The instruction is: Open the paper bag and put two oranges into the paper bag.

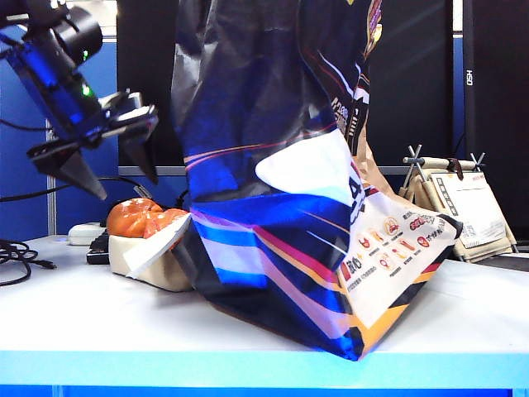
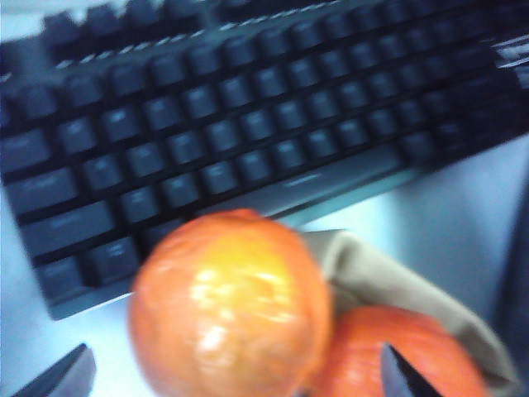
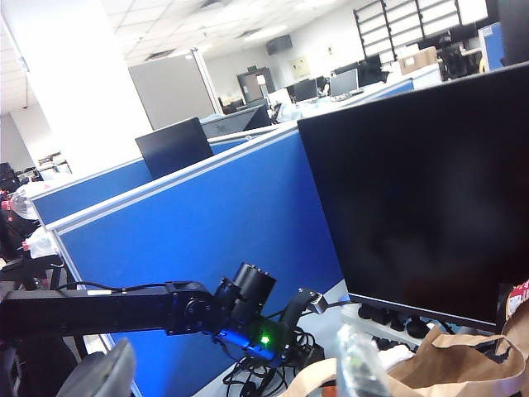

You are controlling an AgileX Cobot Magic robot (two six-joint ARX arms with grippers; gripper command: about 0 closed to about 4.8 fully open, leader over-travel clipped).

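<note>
Left end effector (image 1: 116, 169): fingers spread wide apart, nothing between them, hanging in the air above the two oranges; in its own wrist view the two dark fingertips (image 2: 66, 376) flank the nearer fruit.
Right end effector (image 3: 223, 372): only two blurred finger ends show in its wrist view, one grey and one clear; they stand apart, but whether they pinch the crumpled brown paper edge (image 3: 463, 356) just beside them I cannot tell. It does not show in the exterior view, being above the picture's top edge.
Oranges (image 1: 142, 218): directly below the left end effector, touching each other, resting in a low cream tray (image 1: 149, 263) on the bench (image 1: 91, 318).
Orange handling: likely firm, fairly light, shiny and round, so apt to slip or roll; best taken across the widest part, fingers either side of the nearer orange (image 2: 231, 306).
Paper bag (image 1: 289, 190): beside the left end effector, toward the right arm's side, standing tall on the bench, with its lower edge against the tray.
Bag handling: thin, crinkled, glossy, light and floppy; it would probably sag unless its top rim is held, so the rim is the place to grip.
Keyboard (image 2: 248, 141): just beyond the oranges.
Count: two oranges, one bag, one tray, one keyboard.
</note>
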